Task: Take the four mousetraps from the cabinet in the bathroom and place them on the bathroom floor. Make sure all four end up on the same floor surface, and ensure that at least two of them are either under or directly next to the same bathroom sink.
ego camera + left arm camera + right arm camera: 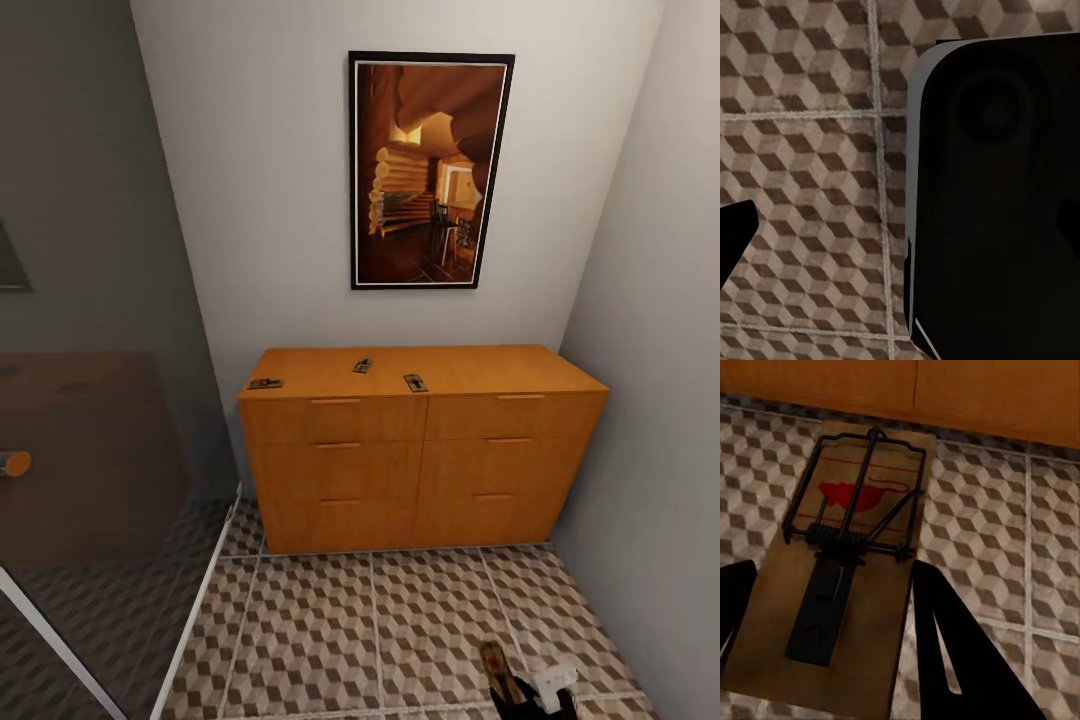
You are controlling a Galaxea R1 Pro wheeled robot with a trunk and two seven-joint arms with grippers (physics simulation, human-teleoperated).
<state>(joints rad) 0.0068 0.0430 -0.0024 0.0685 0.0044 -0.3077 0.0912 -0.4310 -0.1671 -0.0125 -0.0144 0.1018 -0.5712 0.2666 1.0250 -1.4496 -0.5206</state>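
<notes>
Three mousetraps lie on the smooth top of the orange-brown cabinet (420, 450): one at its left front corner (266, 383), one mid-back (362, 366), one near the middle front (415, 382). Low at the view's bottom right, my right gripper (525, 692) is shut on another mousetrap (493, 662) well above the bathroom floor (330, 630). In the right wrist view that mousetrap (855, 547) sits between the dark fingers (960, 660), red spot up, with the cabinet's base beyond it. My left gripper (832, 255) hangs open over tiles, one finger (735, 236) at the edge. The bathroom sink is out of view.
A framed picture (430, 170) hangs above the cabinet. A glass partition with a white frame (200, 600) stands on the left, a grey wall (650, 400) closes the right. A dark rounded robot part (997, 195) sits beside the left gripper.
</notes>
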